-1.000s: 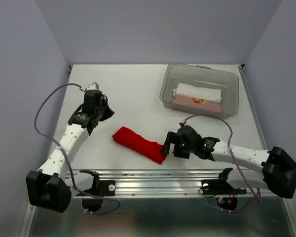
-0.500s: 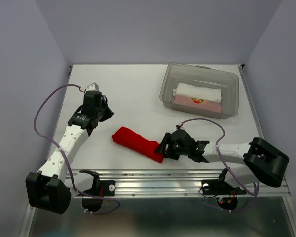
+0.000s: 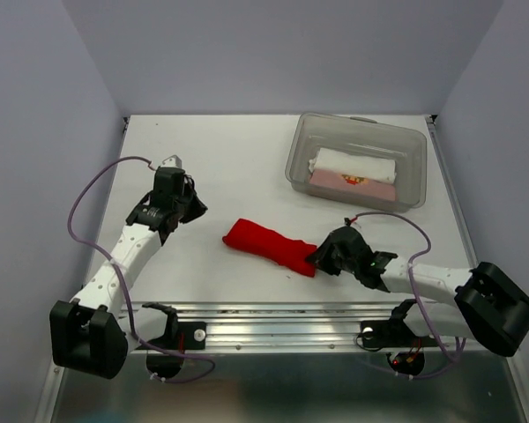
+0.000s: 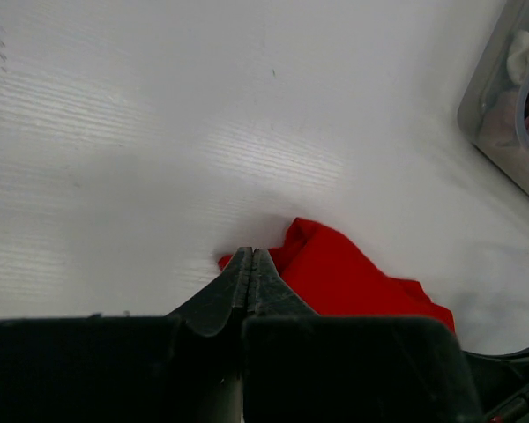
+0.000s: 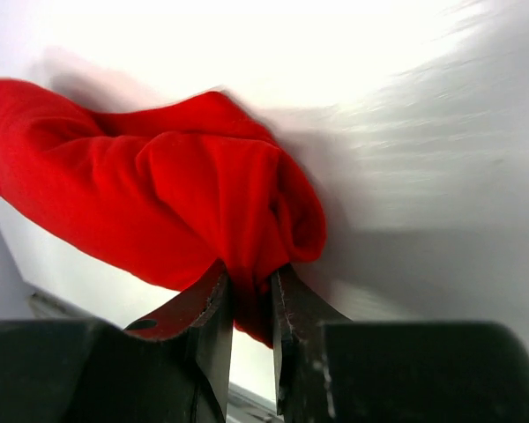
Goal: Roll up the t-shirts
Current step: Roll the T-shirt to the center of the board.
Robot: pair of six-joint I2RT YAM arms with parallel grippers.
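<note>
Red shirt (image 3: 271, 246): a roll on the table (image 3: 238, 150), near the middle of the near side.
How it lies: its long way runs far-left to near-right.
Right gripper (image 5: 251, 304): pinching the roll's near-right end.
Left gripper (image 4: 251, 257): squeezed closed on nothing, left of the roll and apart from it.
Nearer arm: the right one.
Count: three shirts. One is red. A white shirt (image 3: 353, 162) and a pink shirt (image 3: 335, 181) lie in the one tub (image 3: 297, 154), far right.

Clear plastic tub (image 3: 357, 132), far right on white table (image 3: 247, 159); metal rail (image 3: 317, 314) at near edge

1 red t-shirt (image 3: 271, 246), 2 t-shirts (image 3: 353, 165) in 1 tub (image 3: 297, 155), 2 pincers (image 3: 197, 206) (image 3: 316, 257).
</note>
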